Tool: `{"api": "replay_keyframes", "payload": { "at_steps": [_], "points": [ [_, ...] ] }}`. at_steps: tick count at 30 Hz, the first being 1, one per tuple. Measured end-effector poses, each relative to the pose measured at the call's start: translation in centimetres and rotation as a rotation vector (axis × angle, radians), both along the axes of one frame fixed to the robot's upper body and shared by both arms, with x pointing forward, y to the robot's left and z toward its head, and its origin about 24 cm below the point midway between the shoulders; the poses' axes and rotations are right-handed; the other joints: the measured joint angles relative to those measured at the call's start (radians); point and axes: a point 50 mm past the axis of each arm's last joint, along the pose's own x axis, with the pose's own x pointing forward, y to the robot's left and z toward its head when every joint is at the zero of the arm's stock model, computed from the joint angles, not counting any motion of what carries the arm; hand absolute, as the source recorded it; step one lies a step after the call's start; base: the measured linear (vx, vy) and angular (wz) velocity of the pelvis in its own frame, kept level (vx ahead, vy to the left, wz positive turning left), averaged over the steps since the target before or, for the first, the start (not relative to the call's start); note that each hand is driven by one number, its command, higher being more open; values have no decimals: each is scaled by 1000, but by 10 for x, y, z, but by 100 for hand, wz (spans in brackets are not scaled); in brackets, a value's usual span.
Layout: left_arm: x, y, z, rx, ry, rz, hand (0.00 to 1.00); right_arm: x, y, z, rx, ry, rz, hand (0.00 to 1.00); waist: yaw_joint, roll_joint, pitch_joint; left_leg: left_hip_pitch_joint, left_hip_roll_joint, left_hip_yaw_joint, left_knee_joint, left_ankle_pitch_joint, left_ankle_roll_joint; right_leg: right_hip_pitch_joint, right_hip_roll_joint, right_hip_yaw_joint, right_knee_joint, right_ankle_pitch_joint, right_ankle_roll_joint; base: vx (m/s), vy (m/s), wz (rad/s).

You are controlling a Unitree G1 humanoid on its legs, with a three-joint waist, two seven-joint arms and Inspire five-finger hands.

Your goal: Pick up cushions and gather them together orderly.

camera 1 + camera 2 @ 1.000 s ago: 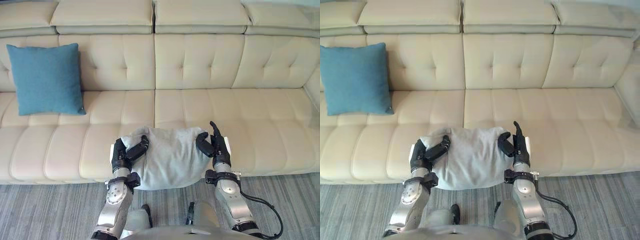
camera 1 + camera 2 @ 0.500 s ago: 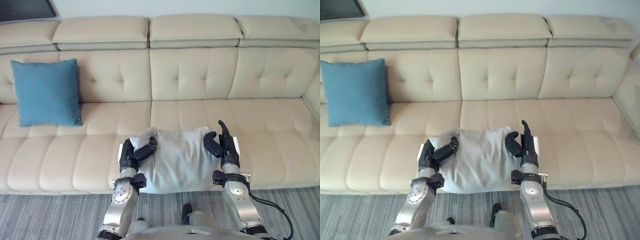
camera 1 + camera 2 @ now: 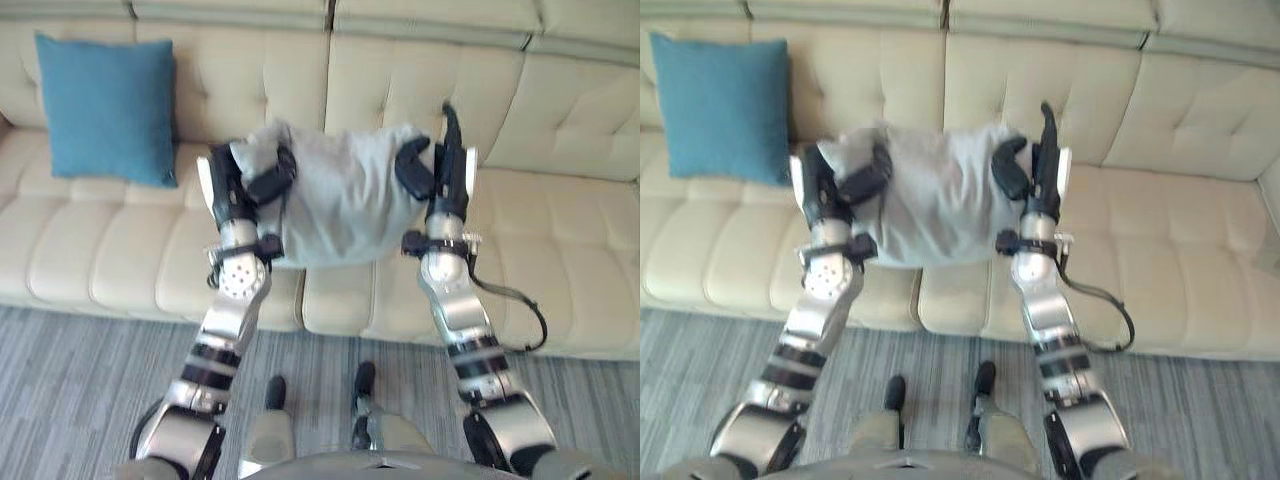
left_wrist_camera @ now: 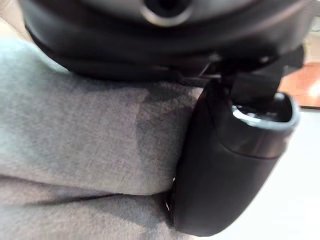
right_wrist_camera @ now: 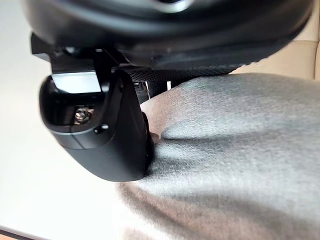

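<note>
- While the grey cushion (image 3: pixel 340 200) is held up before the sofa (image 3: pixel 560 230) backrest, in the upper middle of the frame, the carrying step is judged to be in hand: the cushion is picked up but not yet set down.
- It is clamped between both hands, one at each side edge, and hangs clear of the seat.
- At the cushion's left edge the left hand (image 3: pixel 240 185) is seen with its thumb curled over the front of the fabric. Its other fingers are hidden behind the cloth, so how far they are bent cannot be told.
- At the right edge the right hand (image 3: pixel 435 170) is seen with its thumb bent in and pressed into the cloth, as its wrist view also shows. One finger is stuck straight up past the top edge.
- In the upper left of the frame the blue cushion (image 3: pixel 105 105) is propped upright against the backrest, near the left hand and not touching the grey cushion.
- Next, a carry toward the upper left is called for. The grey cushion should then be stood against the backrest beside the blue cushion, edges lined up, before both grips are loosened together.
- Care is likely needed so that the blue cushion is not toppled by the left hand.
</note>
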Motion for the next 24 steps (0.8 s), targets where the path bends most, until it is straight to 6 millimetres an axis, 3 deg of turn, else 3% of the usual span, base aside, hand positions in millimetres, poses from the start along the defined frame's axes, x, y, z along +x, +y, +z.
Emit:
{"api": "replay_keyframes", "payload": {
  "at_steps": [1,8,14,15,19,24],
  "points": [
    [11,2,24,1,-75,40,0,12,6,24,0,-70,-1,0,1,-6,39,-33,1,-4,0,16,-6,-31,0,-4,0,14,-5,-126,-22,8],
    [47,8,100,36,-259,191,0,44,14,89,-35,-210,-51,0,2,-1,156,-163,3,-22,1,58,-21,-154,2,-19,1,52,-17,-38,-7,7],
    [65,15,137,70,-300,241,0,54,16,129,-46,-292,-81,0,-3,-2,258,-217,0,-21,13,62,-22,-204,0,-14,1,65,-14,19,16,0],
    [68,19,143,78,-305,257,100,55,18,136,-45,-310,-84,100,-5,-2,262,-237,-1,-21,15,62,-22,-223,0,-10,1,70,-9,33,35,0],
    [70,27,171,80,-369,284,100,53,24,163,-21,-388,-97,100,-11,-6,283,-286,-7,-22,27,62,-22,-267,-2,7,1,83,8,37,40,2],
    [70,43,190,60,-414,335,100,53,27,179,-8,-429,-115,100,-27,-24,294,-325,-19,-18,45,59,-17,-301,-13,37,1,91,20,29,58,-2]
  ]
}}
